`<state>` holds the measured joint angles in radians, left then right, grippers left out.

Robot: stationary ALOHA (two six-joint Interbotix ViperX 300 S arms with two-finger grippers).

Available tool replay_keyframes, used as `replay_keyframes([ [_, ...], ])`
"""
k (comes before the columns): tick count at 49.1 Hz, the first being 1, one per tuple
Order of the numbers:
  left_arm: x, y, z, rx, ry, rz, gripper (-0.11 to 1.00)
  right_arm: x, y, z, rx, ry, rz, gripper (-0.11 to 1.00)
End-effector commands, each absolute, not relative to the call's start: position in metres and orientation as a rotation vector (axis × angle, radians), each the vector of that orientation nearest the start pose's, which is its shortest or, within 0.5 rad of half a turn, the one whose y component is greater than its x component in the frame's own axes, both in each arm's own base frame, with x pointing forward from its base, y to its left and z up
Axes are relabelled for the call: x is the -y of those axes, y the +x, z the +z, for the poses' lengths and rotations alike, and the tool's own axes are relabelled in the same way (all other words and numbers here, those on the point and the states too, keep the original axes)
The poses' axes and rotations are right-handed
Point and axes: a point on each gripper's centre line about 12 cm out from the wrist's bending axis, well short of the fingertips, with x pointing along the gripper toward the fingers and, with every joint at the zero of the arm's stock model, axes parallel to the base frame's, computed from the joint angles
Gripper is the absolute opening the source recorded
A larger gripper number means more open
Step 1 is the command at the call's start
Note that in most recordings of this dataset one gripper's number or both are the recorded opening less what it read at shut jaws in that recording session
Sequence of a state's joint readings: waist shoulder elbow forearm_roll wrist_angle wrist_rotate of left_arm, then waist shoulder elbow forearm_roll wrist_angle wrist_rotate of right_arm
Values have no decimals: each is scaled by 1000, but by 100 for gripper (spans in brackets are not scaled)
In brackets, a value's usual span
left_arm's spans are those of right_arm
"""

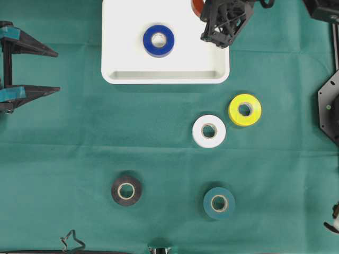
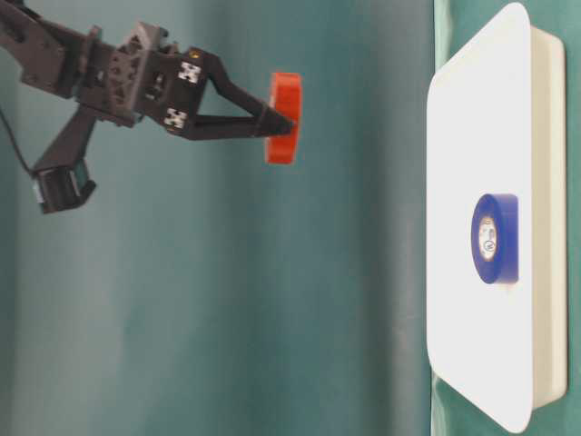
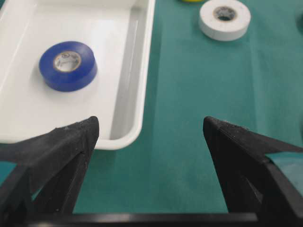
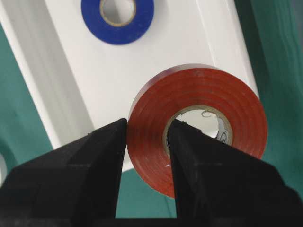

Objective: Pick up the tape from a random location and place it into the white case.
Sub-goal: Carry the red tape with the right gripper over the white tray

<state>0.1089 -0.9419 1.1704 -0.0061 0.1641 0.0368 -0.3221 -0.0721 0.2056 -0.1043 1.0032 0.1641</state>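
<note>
Red roll of glossy plastic tape point(image 4: 196, 130) pinched in the right tool point(image 4: 147, 142), one black finger outside the roll's wall and the other through its cardboard core, jaws drawn narrow on that wall. Held clear of any surface, above the shallow white plastic case with rounded corners and raised rim point(image 1: 164, 76), over its far right corner in the overhead view. Seen in the table-level view well apart from the case floor, roll point(image 2: 284, 118) gripped at the finger ends of the right tool point(image 2: 289, 125). Right arm reaching across from the right edge, wrist angled down toward the case, black tool body point(image 1: 225, 24) covering most of the roll in the overhead view.

Blue tape roll point(image 1: 158, 41) lying flat inside the case, beyond the right tool's fingertips in its wrist view.

Left tool point(image 3: 151, 127) spread wide, holding nothing, fingers high over the green cloth-covered bench point(image 1: 63, 153), pointing at the case's near corner. White tape roll point(image 3: 224, 19) ahead and to its right.

Yellow tape roll point(image 1: 244, 109), black tape roll point(image 1: 126, 190) and dark teal tape roll point(image 1: 219, 203) flat on the bench, apart from both tools.
</note>
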Motion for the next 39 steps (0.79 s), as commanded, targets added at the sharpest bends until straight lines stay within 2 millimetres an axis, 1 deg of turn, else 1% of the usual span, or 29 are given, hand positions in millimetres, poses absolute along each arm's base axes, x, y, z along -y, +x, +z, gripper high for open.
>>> replay_keyframes([
  [1, -21, 195, 241, -386, 6, 100, 97, 133, 365, 281, -1088, 224, -427, 30],
  [16, -21, 195, 242, -385, 7, 100, 97, 133, 368, 223, -1121, 252, -428, 30],
  [29, -21, 195, 242, -385, 7, 100, 97, 133, 373, 175, -1110, 270, -424, 30],
  [39, -21, 195, 241, -386, 6, 100, 97, 136, 379, 151, -1122, 283, -428, 30],
])
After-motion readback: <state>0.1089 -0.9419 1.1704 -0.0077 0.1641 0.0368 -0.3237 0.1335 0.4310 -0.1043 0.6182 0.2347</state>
